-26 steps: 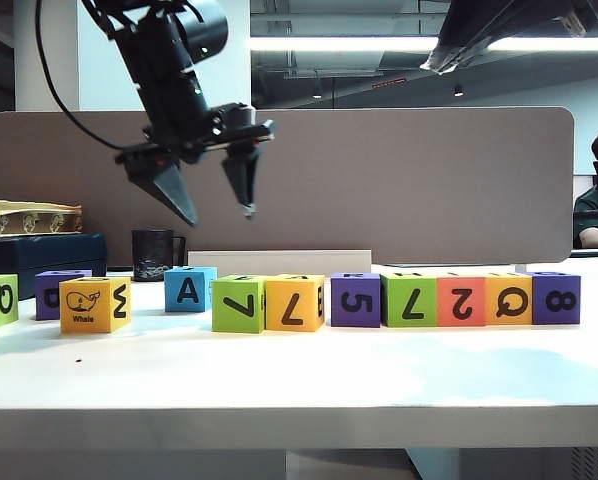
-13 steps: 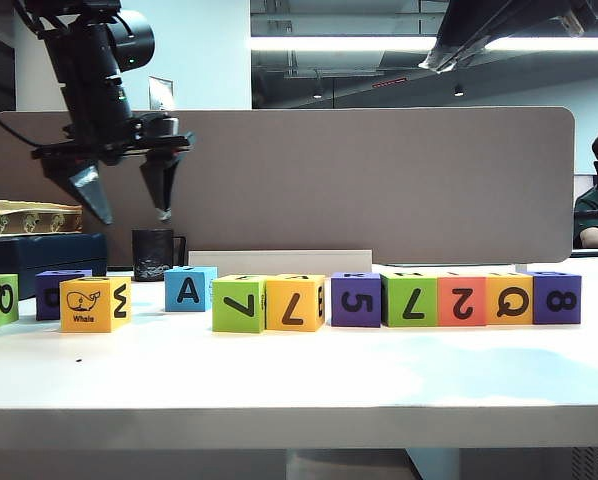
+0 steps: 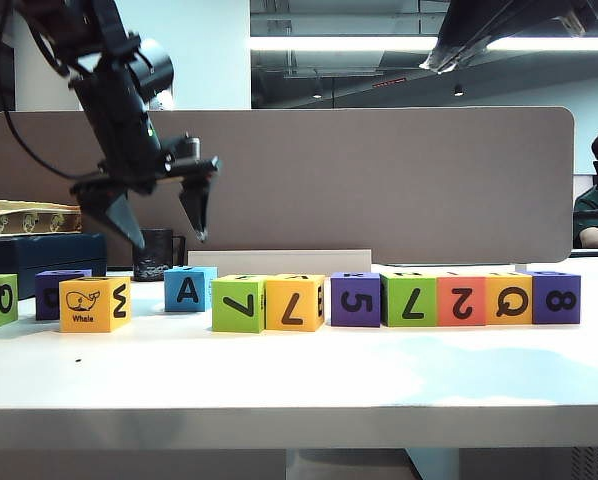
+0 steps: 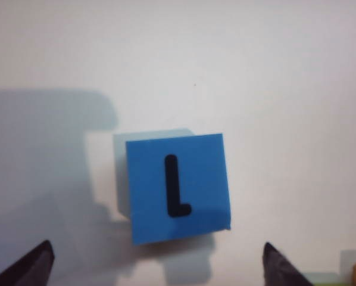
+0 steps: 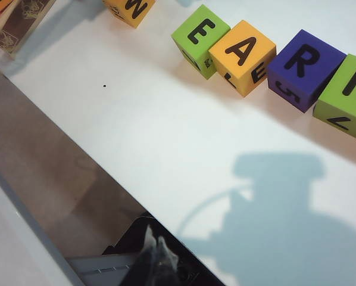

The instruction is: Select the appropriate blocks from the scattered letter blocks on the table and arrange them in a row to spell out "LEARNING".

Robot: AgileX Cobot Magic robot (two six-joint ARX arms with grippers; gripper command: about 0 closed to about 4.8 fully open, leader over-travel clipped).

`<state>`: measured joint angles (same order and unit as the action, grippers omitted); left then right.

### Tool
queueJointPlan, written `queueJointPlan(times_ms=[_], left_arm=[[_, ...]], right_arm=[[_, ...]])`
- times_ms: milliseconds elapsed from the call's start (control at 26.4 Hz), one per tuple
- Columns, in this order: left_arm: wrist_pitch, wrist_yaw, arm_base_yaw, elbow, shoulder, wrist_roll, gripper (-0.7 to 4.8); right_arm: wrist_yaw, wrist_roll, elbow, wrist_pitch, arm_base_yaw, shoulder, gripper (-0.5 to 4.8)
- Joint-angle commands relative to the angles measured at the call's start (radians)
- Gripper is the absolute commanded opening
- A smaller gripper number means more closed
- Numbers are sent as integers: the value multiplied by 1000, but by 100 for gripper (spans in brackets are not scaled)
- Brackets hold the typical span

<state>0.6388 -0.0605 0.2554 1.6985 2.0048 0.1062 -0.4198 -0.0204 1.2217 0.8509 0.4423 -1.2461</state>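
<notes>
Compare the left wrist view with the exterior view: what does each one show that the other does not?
Only the left wrist view shows the L on the top of the blue block, seen between the tips of the open left gripper.

Only the exterior view shows the row of blocks to the right, the whale block, the mug, and the A on the blue block's front.

Both show the blue block, the left gripper above it, and the white table. The right gripper is only in the exterior view.

Blue block [image 4: 177, 186] with black L between the dark tips of left gripper [image 4: 157, 268]; beyond: green [image 3: 238, 303], yellow-orange [image 3: 294, 301], purple [image 3: 355, 298] blocks on white table [image 3: 299, 375].
</notes>
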Motion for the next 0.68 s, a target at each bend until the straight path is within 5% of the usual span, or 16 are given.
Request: queueJointPlan(times_ms=[38,682], left_arm=[[-60,-12,2,2,27,26,450],[-132,-6,23,2,110,17,425]], right_arm=[[-2,3,4,-8,1,3,-1],[-2,3,4,-6,1,3,-1]])
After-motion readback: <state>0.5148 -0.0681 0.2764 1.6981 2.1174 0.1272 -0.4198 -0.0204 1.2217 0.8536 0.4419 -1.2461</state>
